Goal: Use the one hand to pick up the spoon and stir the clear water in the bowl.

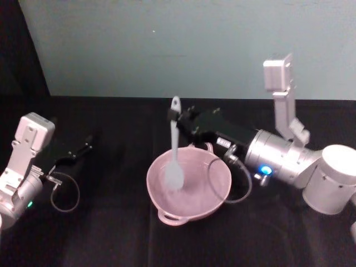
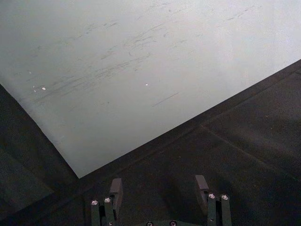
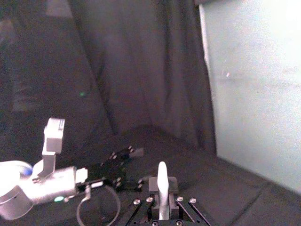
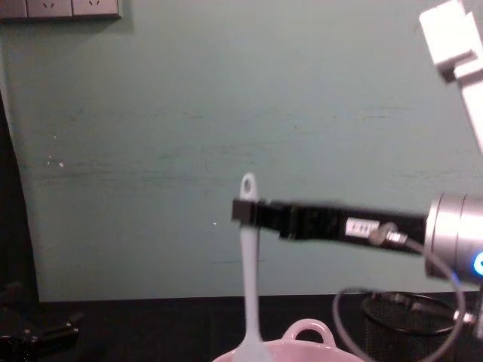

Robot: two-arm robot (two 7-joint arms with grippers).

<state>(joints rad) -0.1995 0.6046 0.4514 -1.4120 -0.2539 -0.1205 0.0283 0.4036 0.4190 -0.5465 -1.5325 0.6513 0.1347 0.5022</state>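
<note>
Here, the pink bowl (image 1: 154,179) sits mid-table on the black table (image 1: 111,239), with one loop handle on its near rim and one on its far rim. The white spoon (image 1: 174,146) stands about upright in it. Its blade is down inside the bowl, left of the bowl's centre. I cannot tell if the blade touches the bottom, or where the water line is.

The right gripper (image 1: 174,115) reaches in from the bowl's right and hangs above its far rim. Its fingers pinch the spoon handle near the top, just under the hole at the end. In the chest view the spoon (image 4: 249,279) drops straight from the right gripper (image 4: 243,211) to the bowl's rim (image 4: 311,329). In the right wrist view the handle end of the spoon (image 3: 162,175) sticks up between the closed fingers (image 3: 170,184).

A grey cable (image 1: 240,183) loops from the right arm over the bowl's right side. A black mesh cup (image 4: 407,320) stands to the right of the bowl.

The left gripper (image 1: 84,147) is well to the left of the bowl, low near the table. Its fingers (image 2: 116,192) are spread apart with nothing between them. A pale green wall (image 1: 167,44) lies beyond the bowl.
</note>
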